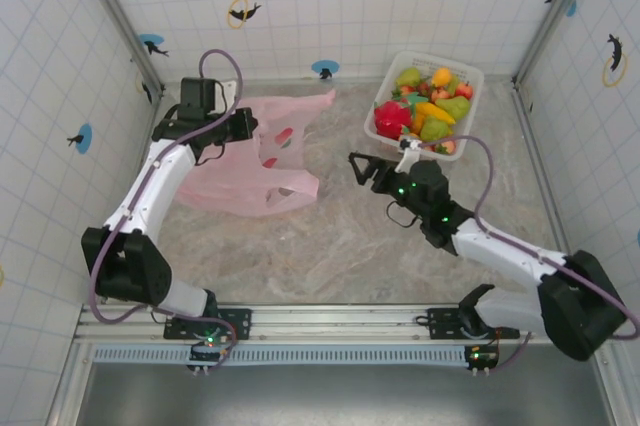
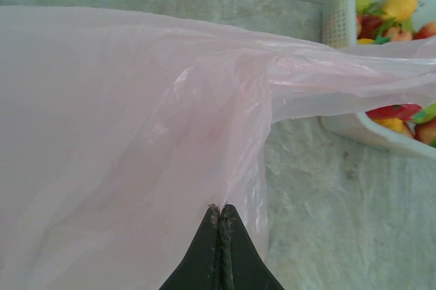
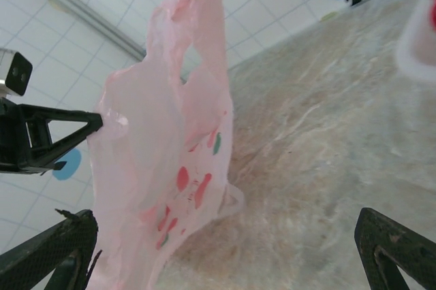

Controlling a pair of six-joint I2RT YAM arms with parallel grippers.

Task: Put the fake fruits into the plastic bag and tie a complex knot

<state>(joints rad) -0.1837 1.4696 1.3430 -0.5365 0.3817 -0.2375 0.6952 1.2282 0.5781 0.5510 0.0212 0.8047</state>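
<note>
- My left claw point(image 2: 219, 212) is pinching the edge of the pink plastic bag point(image 1: 250, 176) at ten o'clock.
- My right claw point(image 1: 382, 158) is hanging spread near the fake fruits point(image 1: 430, 106) at one o'clock.
- I am judging that holding the bag's mouth taut matters most.

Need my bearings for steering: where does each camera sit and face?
Top external: above and behind, looking down on the table; left arm and right arm show.
Left wrist: looks along the shut left gripper, pinching the bag, toward the basket.
Right wrist: looks through the open right gripper at the hanging bag.
Shared: all see the bag.
</note>
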